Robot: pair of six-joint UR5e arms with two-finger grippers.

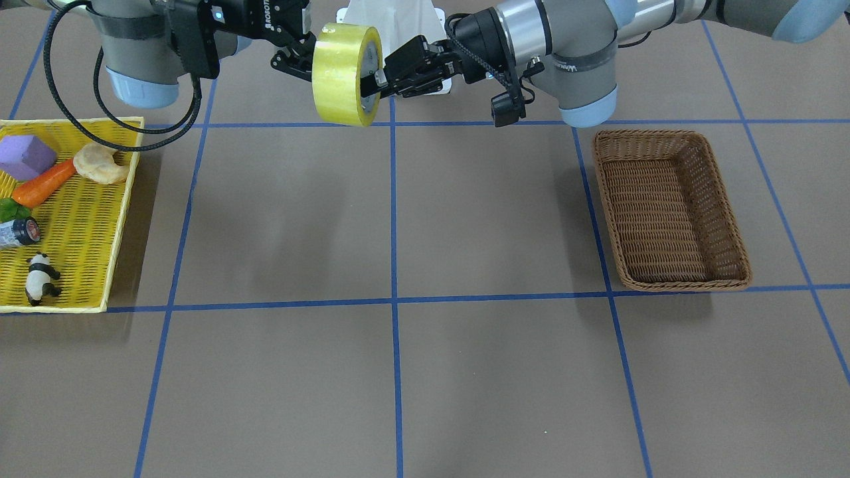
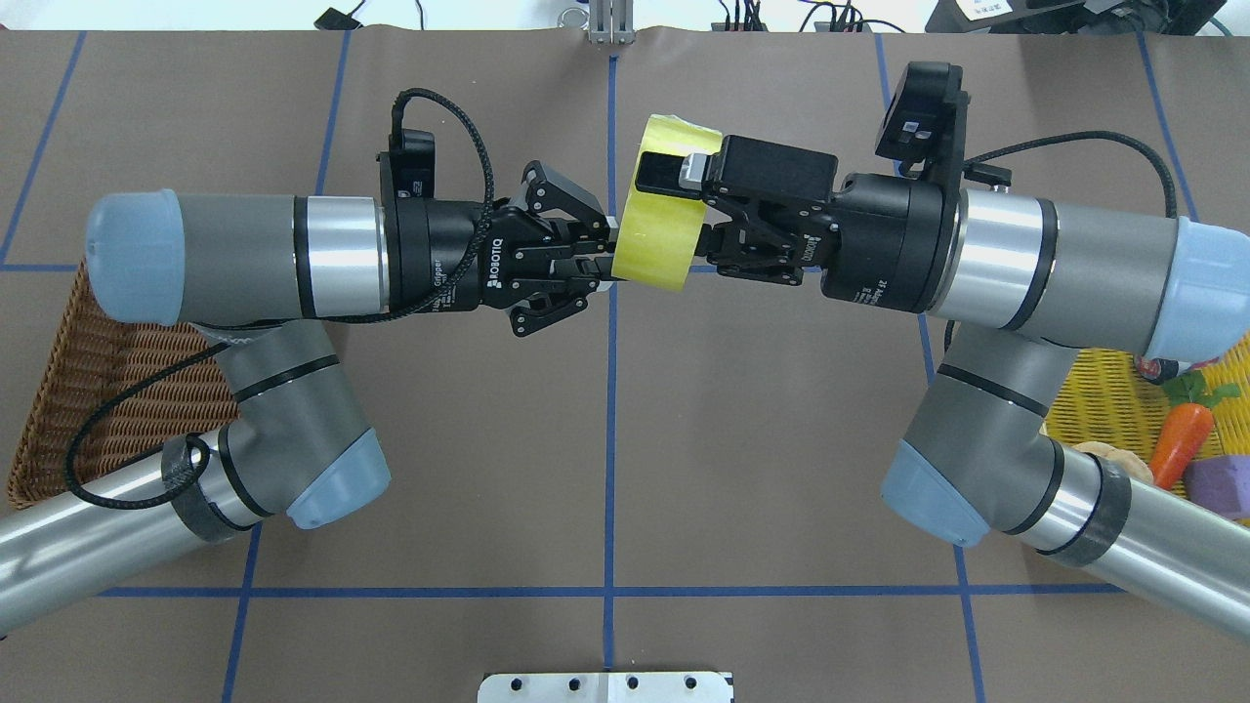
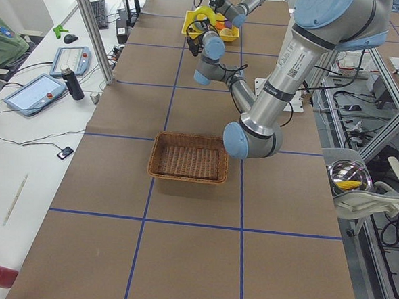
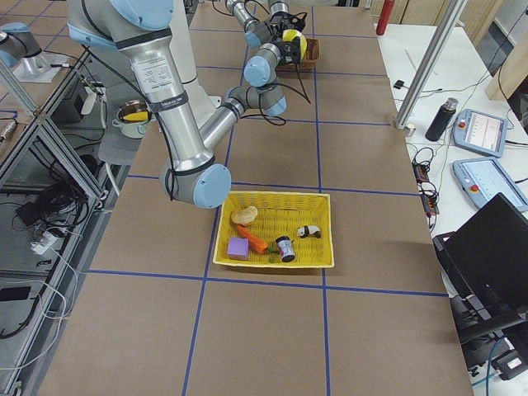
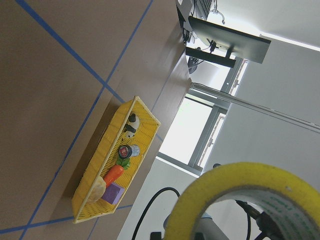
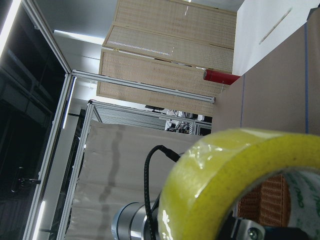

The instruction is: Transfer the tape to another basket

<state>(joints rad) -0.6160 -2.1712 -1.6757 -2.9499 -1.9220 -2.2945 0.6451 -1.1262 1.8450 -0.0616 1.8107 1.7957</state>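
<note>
The tape (image 1: pixel 342 73), a wide yellow roll, hangs upright in mid-air over the table's middle, between both grippers. It also shows in the overhead view (image 2: pixel 659 239) and fills the lower part of both wrist views (image 5: pixel 240 190) (image 6: pixel 210 180). My left gripper (image 2: pixel 610 259) is shut on the roll's wall; its fingers reach into the core (image 1: pixel 375 83). My right gripper (image 2: pixel 698 210) is open at the roll's other side, with one finger over the roll's top; its tips are mostly hidden behind the roll. The brown wicker basket (image 1: pixel 664 136) sits empty under my left arm (image 2: pixel 78 391).
A flat yellow tray (image 1: pixel 86 219) on my right side holds a carrot (image 1: pixel 43 186), a purple block (image 1: pixel 23 156), a bread piece (image 1: pixel 99 164), a small can (image 1: pixel 18 232) and a panda figure (image 1: pixel 41 277). Blue tape lines grid the brown table.
</note>
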